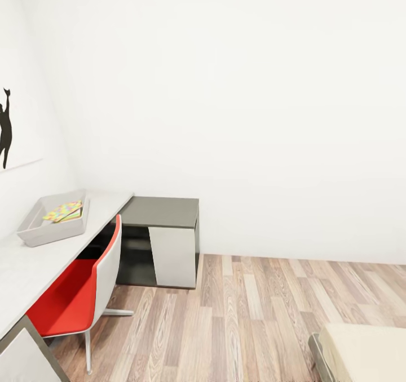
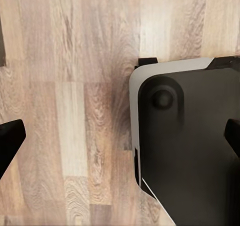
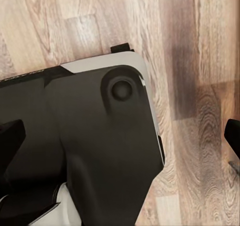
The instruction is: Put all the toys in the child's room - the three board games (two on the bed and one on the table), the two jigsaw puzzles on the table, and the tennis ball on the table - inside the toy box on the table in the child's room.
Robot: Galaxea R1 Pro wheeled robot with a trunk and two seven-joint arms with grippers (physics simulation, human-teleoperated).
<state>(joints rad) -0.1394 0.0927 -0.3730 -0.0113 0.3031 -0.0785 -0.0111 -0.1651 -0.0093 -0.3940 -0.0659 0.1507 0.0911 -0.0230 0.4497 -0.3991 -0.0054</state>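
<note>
The left gripper (image 2: 120, 136) has its two dark fingertips (image 2: 10, 136) spread wide apart with nothing between them; it hangs over the wood-plank floor (image 2: 75, 86), with a corner of the robot's dark, white-rimmed base (image 2: 190, 151) beneath it. The right gripper (image 3: 120, 136) is likewise spread and empty, its fingertips (image 3: 10, 136) at the frame edges, above another rounded corner of that base (image 3: 100, 136) and the same planks.

The head camera shows the room instead. The toy box (image 1: 39, 232) sits on the pale table (image 1: 34, 263), near the table's far end against the white wall. Inside the toy box lies a multicoloured jigsaw puzzle (image 1: 62, 210), with the edge of another flat item just beside it, too small to identify. A red-and-white chair (image 1: 79, 292) stands just beside the table; the dark cabinet (image 1: 163, 213) joins the table's far end. Well apart from the table, a corner of the bed (image 1: 366, 354) shows. A black silhouette picture (image 1: 5, 128) hangs above the table. No writing is legible anywhere.
</note>
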